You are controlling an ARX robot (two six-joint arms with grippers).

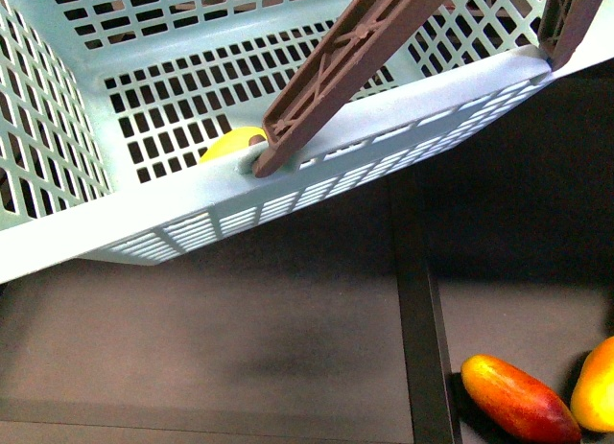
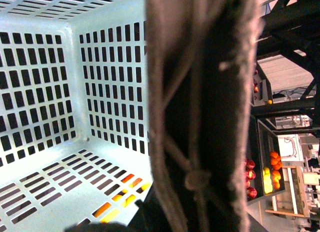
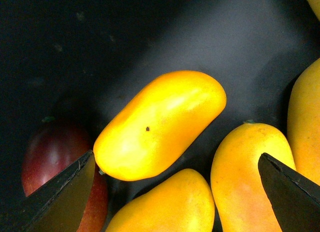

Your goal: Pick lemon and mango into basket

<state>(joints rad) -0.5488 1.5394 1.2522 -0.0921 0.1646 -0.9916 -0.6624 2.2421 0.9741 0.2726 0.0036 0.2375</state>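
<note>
Pale-yellow lemon (image 1: 233,142) is already inside the tilted teal slotted basket (image 1: 144,228); smooth yellow-orange mango (image 3: 160,124) lies on its side.

Yellow fruits (image 3: 165,204) and a red fruit (image 3: 52,152) are crowding the mango (image 3: 160,124); handle (image 1: 355,60) is crossing the basket (image 1: 58,233) mouth, leaving room leftward

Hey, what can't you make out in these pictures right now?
Lemon: front view, only a yellow sliver shows behind the basket rim.
Basket interior: left wrist view, a blurred dark band near the lens covers the middle.
Shelf fruit: left wrist view, too small to name.
Yellow fruit: front view, cut off by the right edge.
</note>
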